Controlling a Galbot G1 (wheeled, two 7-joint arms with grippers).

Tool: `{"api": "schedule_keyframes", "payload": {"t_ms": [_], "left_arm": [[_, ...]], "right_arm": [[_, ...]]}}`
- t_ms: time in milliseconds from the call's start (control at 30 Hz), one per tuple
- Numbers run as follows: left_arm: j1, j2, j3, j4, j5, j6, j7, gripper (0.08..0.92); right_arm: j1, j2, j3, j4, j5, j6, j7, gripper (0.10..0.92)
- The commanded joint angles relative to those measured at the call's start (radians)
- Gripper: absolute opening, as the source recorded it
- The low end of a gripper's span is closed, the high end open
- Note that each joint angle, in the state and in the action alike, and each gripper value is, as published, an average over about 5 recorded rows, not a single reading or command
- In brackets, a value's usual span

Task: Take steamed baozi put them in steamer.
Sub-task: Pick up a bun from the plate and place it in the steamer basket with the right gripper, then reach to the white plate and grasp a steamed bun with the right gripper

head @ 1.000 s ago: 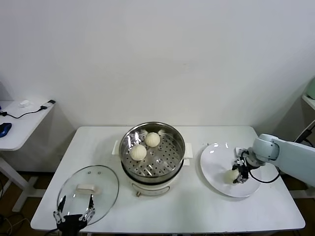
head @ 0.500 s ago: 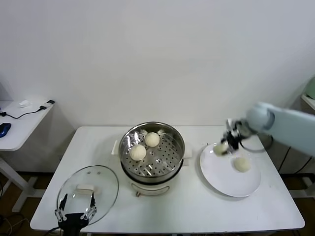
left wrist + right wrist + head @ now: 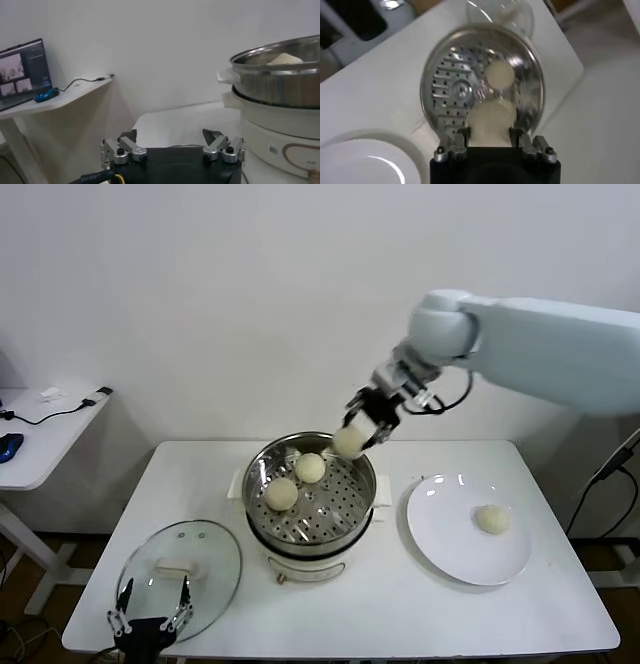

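Observation:
My right gripper (image 3: 356,433) is shut on a cream-white baozi (image 3: 349,443) and holds it in the air above the far right rim of the steel steamer (image 3: 331,506). Two baozi (image 3: 309,467) (image 3: 281,493) lie on its perforated tray. One baozi (image 3: 490,519) lies on the white plate (image 3: 445,529) to the right. In the right wrist view the held baozi (image 3: 490,120) sits between the fingers of my right gripper (image 3: 489,134), over the steamer (image 3: 455,90) with one bun (image 3: 499,75) showing. My left gripper (image 3: 150,621) is open and empty at the table's front left corner.
A round glass lid (image 3: 180,569) lies on the table left of the steamer, just beyond my left gripper (image 3: 172,147). A white side table (image 3: 40,434) with a cable and small items stands further left. The steamer (image 3: 280,80) rises to one side in the left wrist view.
My right gripper has lifted a baozi off the plate and carried it left and up, to above the steamer's rim. One baozi stays on the plate. The left arm has not moved.

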Motion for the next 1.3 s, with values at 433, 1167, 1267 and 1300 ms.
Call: {"api": "schedule_keyframes", "payload": {"t_ms": [433, 1167, 1267, 1300], "left_arm": [[-0.011, -0.001, -0.011, 0.02, -0.005, 0.003, -0.001, 0.823], [-0.019, -0.001, -0.007, 0.028, -0.004, 0.004, -0.001, 0.823], [-0.019, -0.001, -0.003, 0.024, -0.003, 0.004, -0.001, 0.823], [-0.019, -0.001, -0.002, 0.023, -0.002, 0.004, 0.0, 0.823]], "right_arm": [[-0.245, 0.233, -0.056, -0.033, -0.255, 0.268, 0.083, 0.551], [-0.091, 0.202, -0.006, -0.135, -0.096, 0.321, -0.027, 0.819], [-0.004, 0.13, -0.011, -0.202, 0.019, 0.313, -0.088, 0.822], [0.02, 0.103, -0.018, -0.231, 0.06, 0.299, -0.11, 0.822]]}}
